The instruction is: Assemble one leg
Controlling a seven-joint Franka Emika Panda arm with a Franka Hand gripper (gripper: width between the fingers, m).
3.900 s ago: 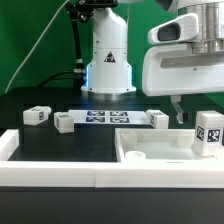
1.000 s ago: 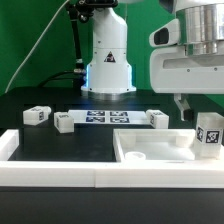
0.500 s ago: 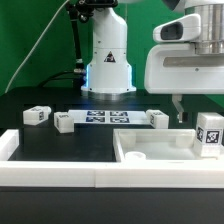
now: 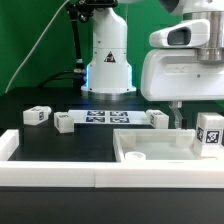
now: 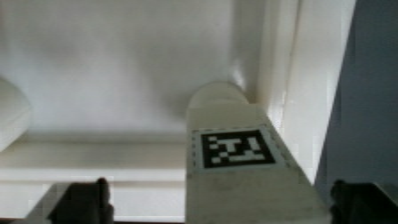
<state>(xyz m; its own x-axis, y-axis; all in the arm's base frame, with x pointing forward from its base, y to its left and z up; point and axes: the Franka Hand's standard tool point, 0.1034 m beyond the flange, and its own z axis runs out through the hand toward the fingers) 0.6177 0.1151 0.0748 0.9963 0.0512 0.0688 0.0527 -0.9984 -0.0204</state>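
Note:
A leg, a small white peg with a black-and-white tag, stands upright at the exterior view's right, on the large flat white piece. My gripper hangs right over it, low over that piece. In the wrist view the tagged leg lies between my two dark fingertips, with a gap on each side. The gripper is open and holds nothing. Three more legs lie on the black table: two at the left and one near the middle.
The marker board lies flat on the table between the loose legs. Long white border rails run along the front, with an end at the left. The robot base stands behind.
The gripper has come down a little closer to the large white piece. The legs have not moved.

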